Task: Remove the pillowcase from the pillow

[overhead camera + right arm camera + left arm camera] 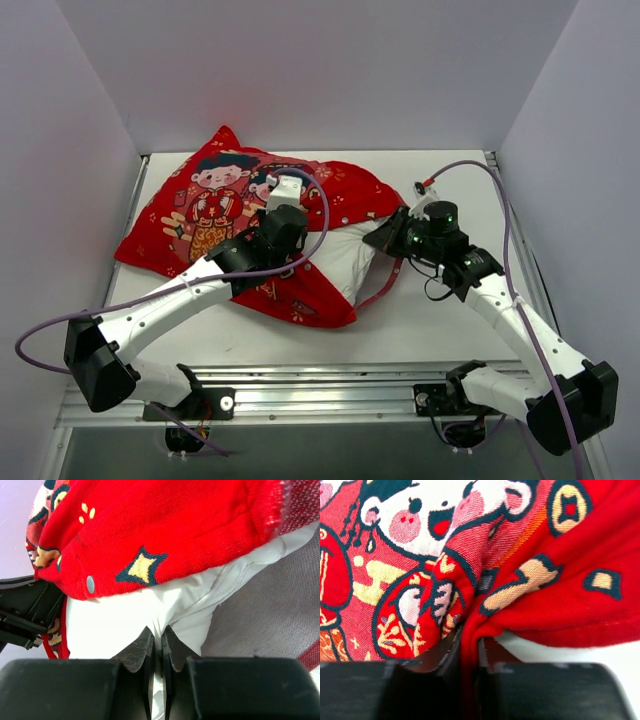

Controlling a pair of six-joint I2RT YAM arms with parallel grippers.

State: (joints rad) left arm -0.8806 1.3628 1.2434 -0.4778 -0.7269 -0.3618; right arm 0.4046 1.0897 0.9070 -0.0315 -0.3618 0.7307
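Observation:
The red pillowcase (225, 215) with two cartoon children lies across the table's middle and left. The white pillow (348, 262) pokes out of its open right end. My left gripper (283, 213) rests on top of the pillowcase and is shut on a fold of its red fabric (470, 640). My right gripper (392, 236) is at the open end, shut on a pinch of the white pillow (161, 639). In the right wrist view the pillowcase's edge (150, 535) with a metal snap (90, 584) hangs over the pillow.
White walls enclose the table (440, 330) on left, back and right. A metal rail (330, 385) runs along the near edge by the arm bases. A purple cable (505, 215) loops along the right side.

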